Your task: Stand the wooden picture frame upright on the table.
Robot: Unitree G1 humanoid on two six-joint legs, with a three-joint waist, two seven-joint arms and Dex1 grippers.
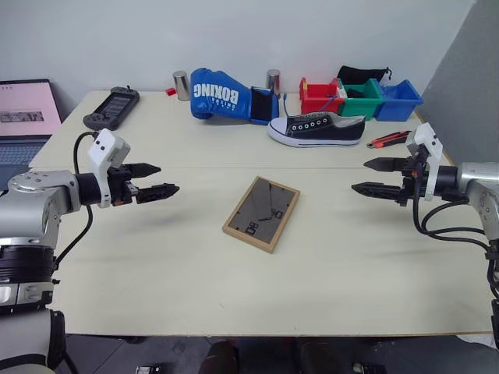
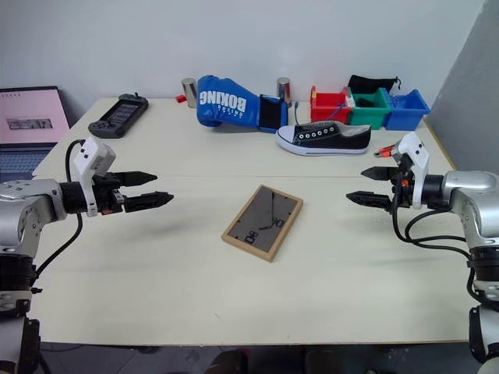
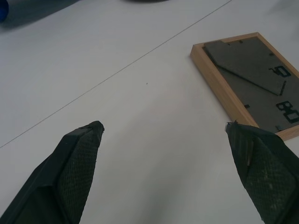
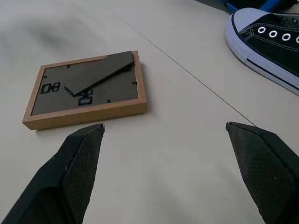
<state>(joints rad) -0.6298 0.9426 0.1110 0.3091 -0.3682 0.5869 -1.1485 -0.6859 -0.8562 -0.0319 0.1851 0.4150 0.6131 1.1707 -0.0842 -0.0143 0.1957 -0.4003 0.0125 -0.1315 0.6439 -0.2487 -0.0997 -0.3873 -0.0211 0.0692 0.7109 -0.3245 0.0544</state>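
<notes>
I see the wooden picture frame point(image 1: 261, 213) has a smooth light wood rim and a flat, dull grey board back. The table point(image 1: 195, 265) looks smooth and matt. My gripper fingers point(image 3: 77, 163) are black with bumpy, rough pads.

We hold both arms raised and spread wide, forearms angled inward so the two hands face each other. Our left hand point(image 1: 160, 178) at nine o'clock and our right hand point(image 1: 368, 176) at three o'clock both have their black fingers parted wide, gripping nothing.
</notes>
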